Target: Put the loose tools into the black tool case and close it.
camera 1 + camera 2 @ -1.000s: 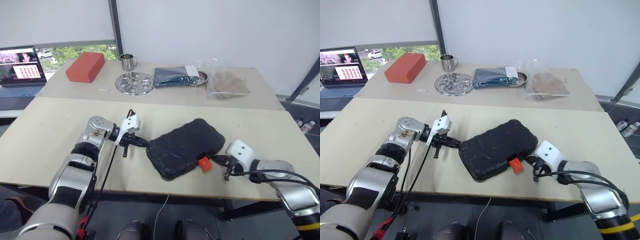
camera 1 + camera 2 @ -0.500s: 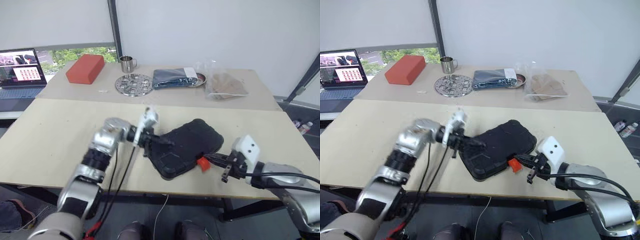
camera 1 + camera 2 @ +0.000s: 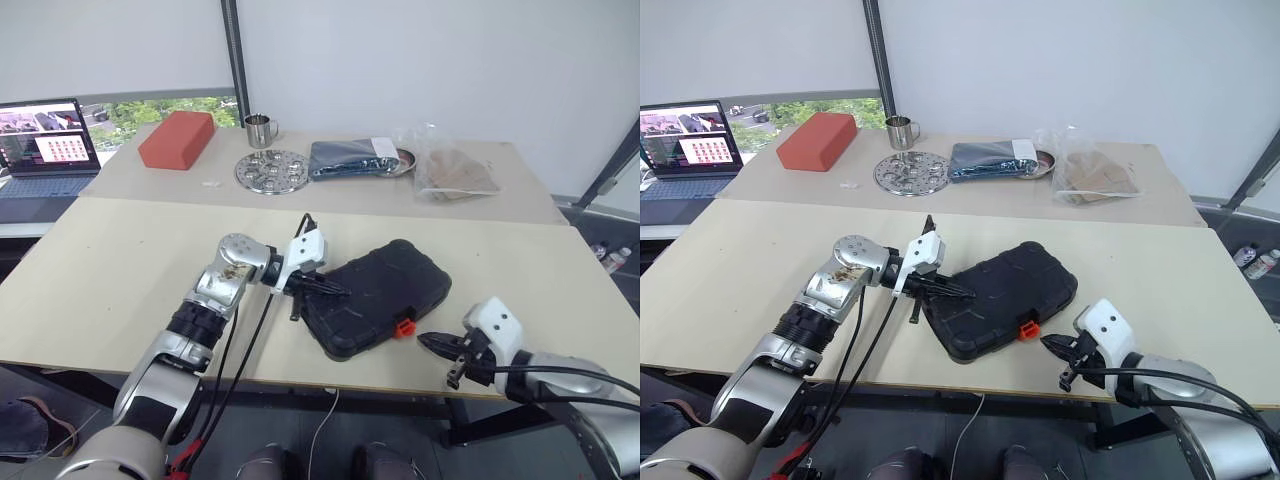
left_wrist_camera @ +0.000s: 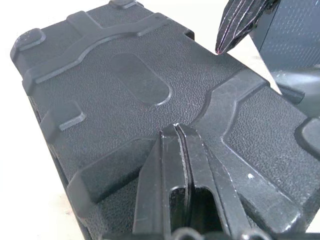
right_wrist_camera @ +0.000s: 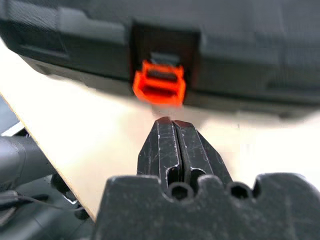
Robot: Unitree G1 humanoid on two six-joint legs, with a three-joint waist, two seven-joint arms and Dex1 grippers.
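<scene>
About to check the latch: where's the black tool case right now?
In the left eye view the black tool case lies closed near the front edge of the near table, between the shut left gripper on its lid and the shut right gripper.

— What sort of place is this?
— A lab or test room, set up like an office. Two plain beige tables (image 3: 120, 250) stand pushed together before bare white walls (image 3: 420, 60) and a window (image 3: 160, 108).
— What else points that way?
— An open laptop (image 3: 45, 145) sits on a desk past the far left corner. Along the far table's back edge lie mixed props: a red block (image 3: 178, 138), a metal cup (image 3: 260, 129), a perforated metal disc (image 3: 271, 170), bagged items (image 3: 455, 168).
</scene>
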